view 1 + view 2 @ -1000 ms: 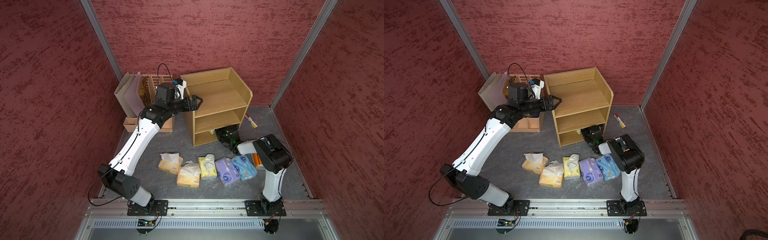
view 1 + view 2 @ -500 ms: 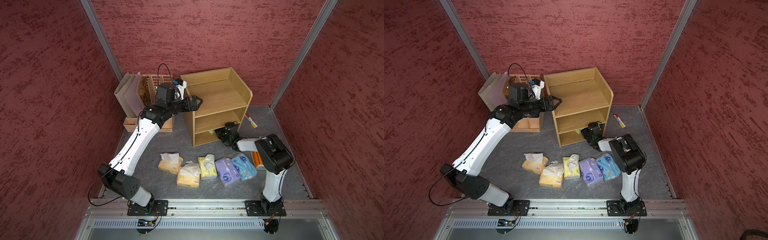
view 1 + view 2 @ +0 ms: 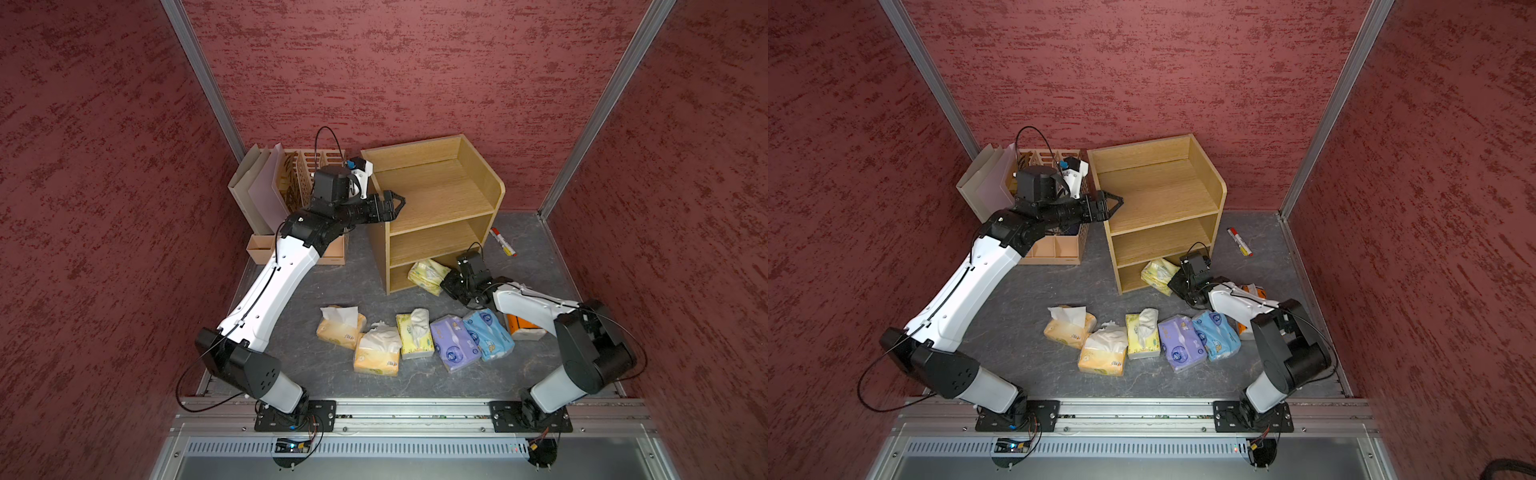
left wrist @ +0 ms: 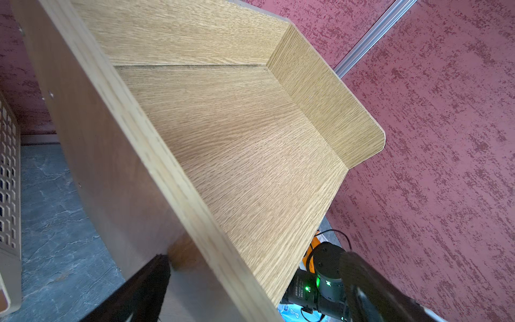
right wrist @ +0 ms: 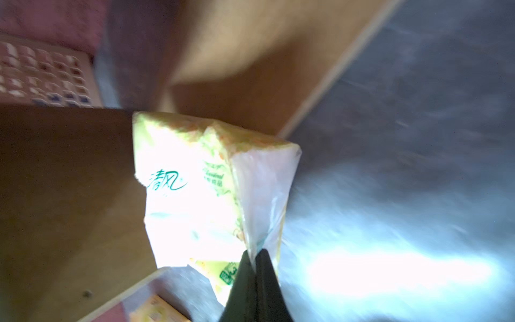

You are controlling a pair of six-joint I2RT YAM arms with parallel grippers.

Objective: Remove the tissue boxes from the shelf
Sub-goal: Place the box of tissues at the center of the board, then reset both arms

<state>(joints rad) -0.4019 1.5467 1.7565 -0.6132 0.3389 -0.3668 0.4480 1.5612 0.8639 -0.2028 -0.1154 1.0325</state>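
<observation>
Tissue pack, pale yellow, sits tilted at the mouth of the bottom tier of the shelf, partly out, with the right gripper pressed together on only the thin film flap at its end. Pull fast and you risk that film tearing or slipping free. Left gripper stands spread astride the shelf's left wall, unclamped, so a snag could drag the shelf.
</observation>
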